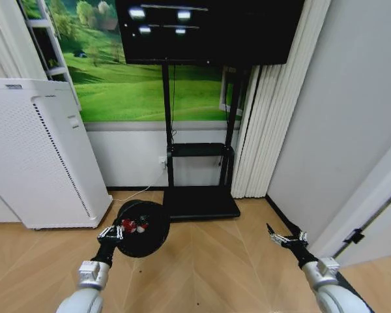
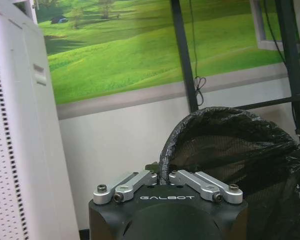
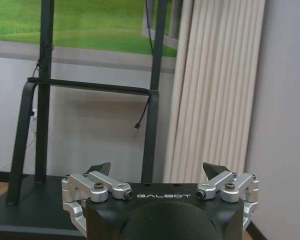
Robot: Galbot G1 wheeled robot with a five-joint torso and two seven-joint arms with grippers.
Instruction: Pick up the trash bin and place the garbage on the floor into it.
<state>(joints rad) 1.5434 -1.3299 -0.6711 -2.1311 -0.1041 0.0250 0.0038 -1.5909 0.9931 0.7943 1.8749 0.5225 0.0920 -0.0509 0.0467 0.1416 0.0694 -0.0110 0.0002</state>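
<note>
Head view: left gripper (image 1: 115, 233) is clamped on the left rim of the trash bin (image 1: 145, 229), w/ the bin held off the wood floor (image 1: 202, 274) and tipped so its mouth faces up toward the camera. Red and white bits (image 1: 133, 225) sit inside, just past the jaws; looks like garbage already in. Can't make out a bottle there. Right gripper (image 1: 285, 238) hangs well apart on the robot's right, near the grey wall (image 1: 352, 117), jaws spread, nothing in them. No loose trash visible on the floor in this view. White perforated appliance (image 1: 39, 163) stands left of the bin, TV stand (image 1: 199, 163) behind it and to the right.

Left wrist view: left gripper (image 2: 165, 179) jaws closed together on the bin's lined rim (image 2: 165, 155); bin body (image 2: 240, 165) extends away from the jaws to one side, mesh and black liner showing. So the bin's axis runs forward and across from the grip pt, not in line w/ the wrist.

Right wrist view: right gripper (image 3: 157, 172) jaws wide apart, empty, facing the stand and the white curtain (image 3: 215, 90). No task item between or near the tips.

Judgement: the key relation is bin mouth vs. whatever remains; right arm is the free one, bin sits to its left.
</note>
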